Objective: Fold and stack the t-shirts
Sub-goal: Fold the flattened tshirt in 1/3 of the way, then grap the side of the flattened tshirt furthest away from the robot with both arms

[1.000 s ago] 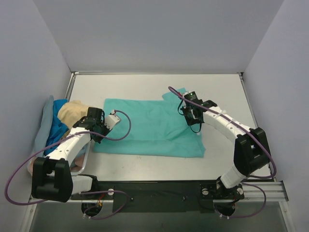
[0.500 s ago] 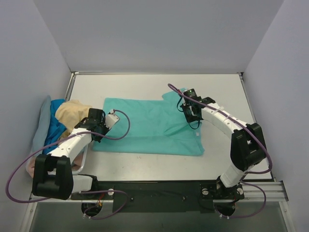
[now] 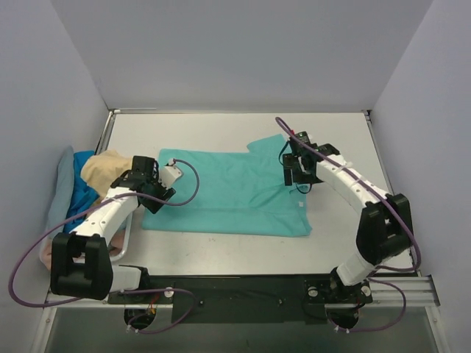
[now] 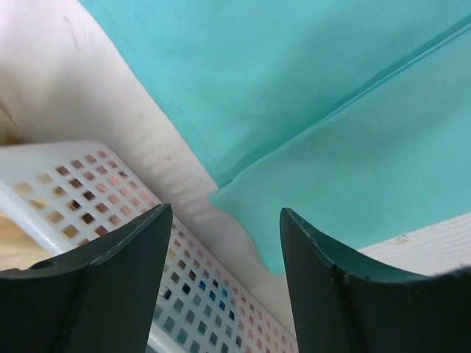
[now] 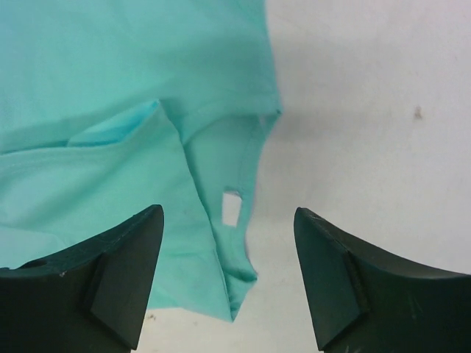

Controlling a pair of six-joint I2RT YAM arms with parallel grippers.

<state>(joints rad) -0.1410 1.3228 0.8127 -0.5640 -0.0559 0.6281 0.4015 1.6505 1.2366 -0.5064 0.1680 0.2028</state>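
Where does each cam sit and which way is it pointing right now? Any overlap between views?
Top external: above and behind the bases, looking down at the table; left arm and right arm show whole, with the teal-green t-shirt spread between them.
Left wrist: on the left arm, looking down past the open left claw at a shirt corner and a white perforated basket.
Right wrist: on the right arm, looking down past the open right claw at the white neck label.
Shared: all three show the teal-green t-shirt.

Flat t-shirt (image 3: 228,195) centre of table (image 3: 221,132) — heaped t-shirts (image 3: 103,168) in basket (image 4: 44,198), left.
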